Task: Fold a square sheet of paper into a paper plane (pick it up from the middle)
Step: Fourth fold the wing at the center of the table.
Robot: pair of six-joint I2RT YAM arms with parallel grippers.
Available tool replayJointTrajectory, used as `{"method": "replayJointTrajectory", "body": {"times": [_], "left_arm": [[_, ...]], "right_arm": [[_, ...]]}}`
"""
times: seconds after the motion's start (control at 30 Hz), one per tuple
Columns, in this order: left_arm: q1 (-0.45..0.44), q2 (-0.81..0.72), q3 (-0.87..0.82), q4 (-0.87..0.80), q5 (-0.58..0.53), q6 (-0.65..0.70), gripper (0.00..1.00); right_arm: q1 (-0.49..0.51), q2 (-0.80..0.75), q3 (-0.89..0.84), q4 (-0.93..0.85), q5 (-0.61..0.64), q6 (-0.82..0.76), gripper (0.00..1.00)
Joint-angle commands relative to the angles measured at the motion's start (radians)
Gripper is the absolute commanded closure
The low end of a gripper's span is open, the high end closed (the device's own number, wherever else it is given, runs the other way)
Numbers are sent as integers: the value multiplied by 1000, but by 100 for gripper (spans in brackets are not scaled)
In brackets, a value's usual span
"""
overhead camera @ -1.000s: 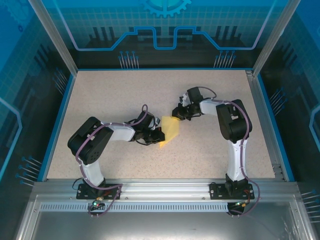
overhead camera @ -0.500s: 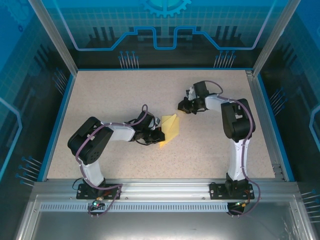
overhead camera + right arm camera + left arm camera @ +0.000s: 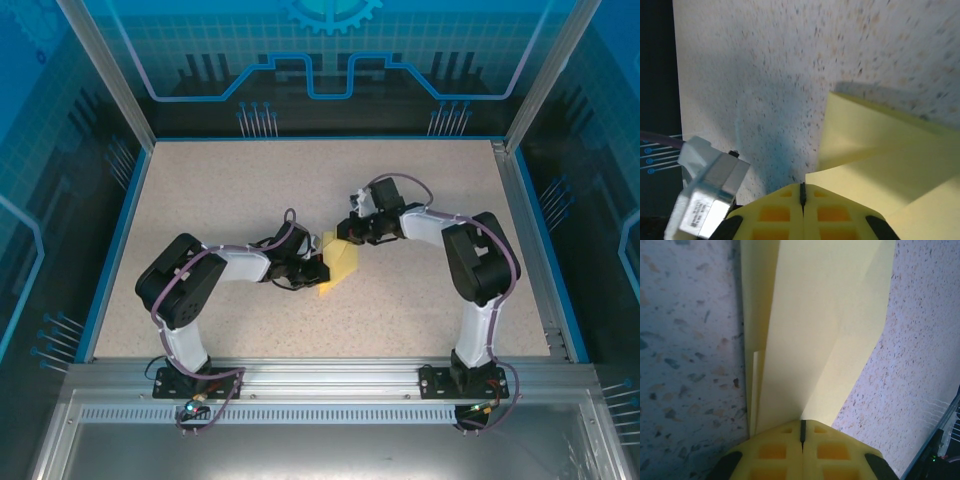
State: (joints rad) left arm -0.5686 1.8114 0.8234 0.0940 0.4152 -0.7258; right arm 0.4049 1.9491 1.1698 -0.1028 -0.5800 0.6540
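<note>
Near the middle of the speckled beige stone-look tabletop (image 3: 220, 200), the left gripper (image 3: 321, 269) lay low, its yellow waffle-patterned pads (image 3: 775, 450) pinched tight on the left edge of the thin, smooth, pale-yellow sheet of paper (image 3: 341, 262). The sheet was folded into overlapping layers with sharp creases, and one flap stood up off the surface. Just beyond it, the right gripper (image 3: 346, 233) met the paper's far edge with its pads (image 3: 832, 212) closed to a thin seam. The right wrist view did not show whether any paper (image 3: 880, 145) was caught between them.
</note>
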Motion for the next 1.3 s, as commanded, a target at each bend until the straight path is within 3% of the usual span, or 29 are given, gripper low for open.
{"method": "replayJointTrajectory", "body": {"times": [0.0,0.43,0.6,0.8,0.93,1.27], "left_arm": [[-5,56,-28,-212,-74,37,100],[-5,-72,-6,-229,-38,22,100],[1,-170,62,-215,-25,-26,89],[5,-61,176,-89,29,-112,84],[5,35,211,-33,-1,-154,84],[1,120,195,-73,-79,-167,84]], "right_arm": [[5,38,-22,10,-14,-1,96],[-11,104,-57,-60,98,-70,97],[-11,98,-80,-46,110,-58,97],[-11,96,-87,-45,106,-57,97],[-11,100,-88,-44,105,-57,97],[-11,108,-112,-9,93,-31,96]]}}
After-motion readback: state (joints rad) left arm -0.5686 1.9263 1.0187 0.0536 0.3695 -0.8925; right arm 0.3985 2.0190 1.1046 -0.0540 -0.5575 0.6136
